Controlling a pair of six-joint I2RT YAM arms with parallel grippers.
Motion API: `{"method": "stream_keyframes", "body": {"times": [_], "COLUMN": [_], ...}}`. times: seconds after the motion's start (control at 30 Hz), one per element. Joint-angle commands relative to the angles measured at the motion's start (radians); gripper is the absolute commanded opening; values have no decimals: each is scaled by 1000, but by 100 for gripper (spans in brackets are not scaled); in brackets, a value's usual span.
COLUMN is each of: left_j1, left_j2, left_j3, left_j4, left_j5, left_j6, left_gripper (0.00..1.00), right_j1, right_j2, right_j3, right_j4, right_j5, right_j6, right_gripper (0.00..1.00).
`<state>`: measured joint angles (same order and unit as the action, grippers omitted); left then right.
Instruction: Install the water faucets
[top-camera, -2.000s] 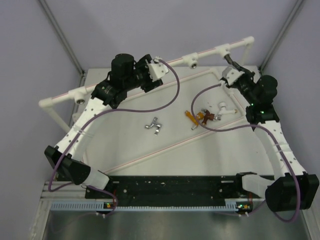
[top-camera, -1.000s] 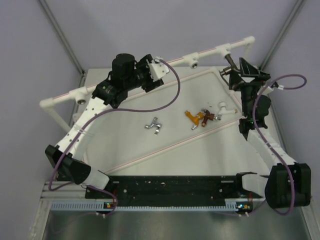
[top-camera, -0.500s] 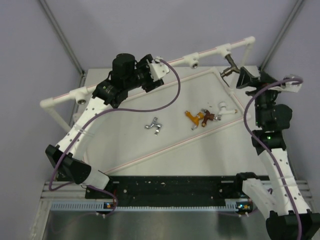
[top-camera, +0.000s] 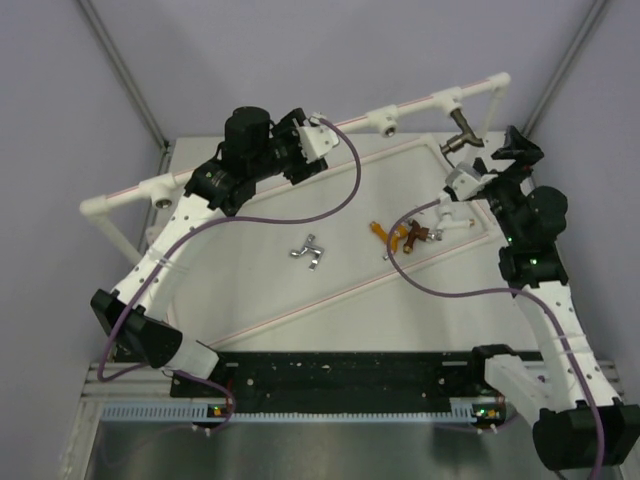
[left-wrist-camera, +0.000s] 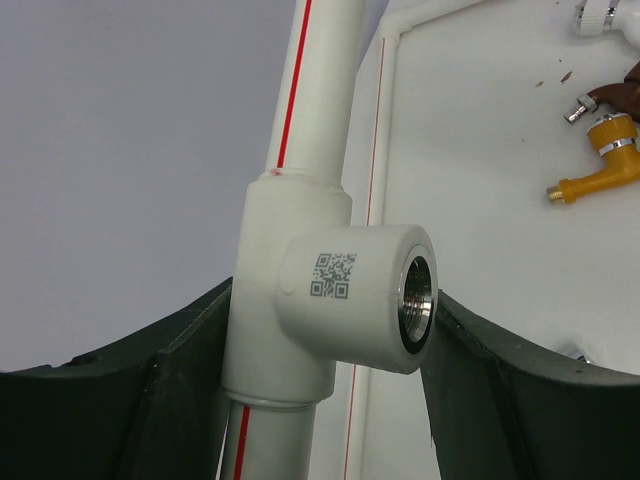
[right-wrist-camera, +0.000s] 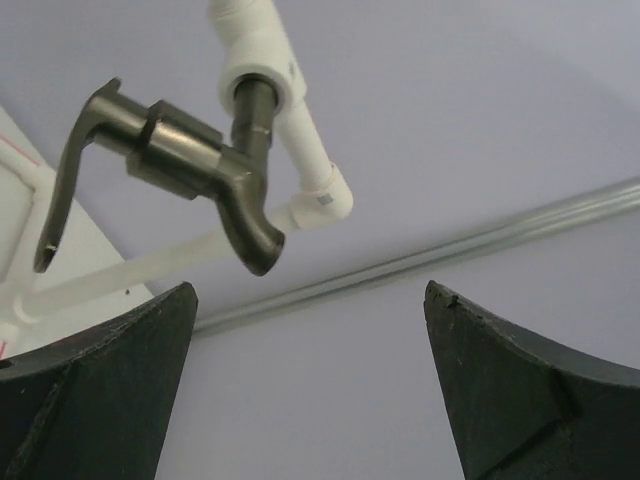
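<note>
1. My left gripper (left-wrist-camera: 330, 330) straddles a pipe socket (left-wrist-camera: 345, 290) on the white pipe (top-camera: 412, 107) at the far side of the table (top-camera: 250, 290). Both fingers (left-wrist-camera: 150, 400) sit against the fitting's sides, so it looks clamped, and the socket fills the gap between them.
2. My right gripper (right-wrist-camera: 310, 290) is spread wide and holds nothing. Only the grey wall and a metal strut (right-wrist-camera: 450, 250) show between the jaws.
3. The dark grey faucet (right-wrist-camera: 180, 150) is near it but apart. Its stem is seated in the end socket (right-wrist-camera: 255, 50) of the pipe, with the lever swept to one side and the spout bent down.
4. The silver faucet (top-camera: 310, 250) lies alone mid-table. The orange-gold faucet (top-camera: 385, 235), reddish-brown faucet (top-camera: 415, 235) and white faucet (top-camera: 450, 215) lie clustered beside my right arm, and its purple cable (top-camera: 440, 290) loops close past them.
5. The only marking is a QR code (left-wrist-camera: 335, 275) printed on the clamped socket; I see no readable words. A thin red stripe (left-wrist-camera: 295, 90) runs along the pipe.
6. The socket is smooth white plastic, a stubby cylinder with a threaded metal insert (left-wrist-camera: 415, 300). The dark grey faucet has a dull brushed sheen.
</note>
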<state>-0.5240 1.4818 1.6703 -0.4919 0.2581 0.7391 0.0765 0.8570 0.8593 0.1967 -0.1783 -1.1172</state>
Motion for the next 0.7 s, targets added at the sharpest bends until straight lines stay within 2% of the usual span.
{"method": "stream_keyframes", "body": {"times": [0.0,0.23,0.33,0.4,0.5,0.67], "left_j1": [-8,-7,-8,-7,-8,-8], "left_j2": [12,9,8,8,6,5], "left_j3": [20,17,16,14,12,11], "left_j4": [23,23,21,21,23,23], "left_j5": [21,17,15,15,16,12], "left_j6": [-9,-9,-6,-6,-7,-7], "left_gripper": [70,70,70,70,70,70], "right_j1": [37,100,108,109,126,134], "right_j2": [65,155,189,211,235,235], "right_j3": [63,79,81,86,107,158], "right_j4": [-10,40,75,92,92,18], "right_j5": [-69,-55,-53,-52,-33,-38], "right_j6": [-352,-493,-515,-510,-452,-219], "right_gripper": [95,93,89,83,68,22]}}
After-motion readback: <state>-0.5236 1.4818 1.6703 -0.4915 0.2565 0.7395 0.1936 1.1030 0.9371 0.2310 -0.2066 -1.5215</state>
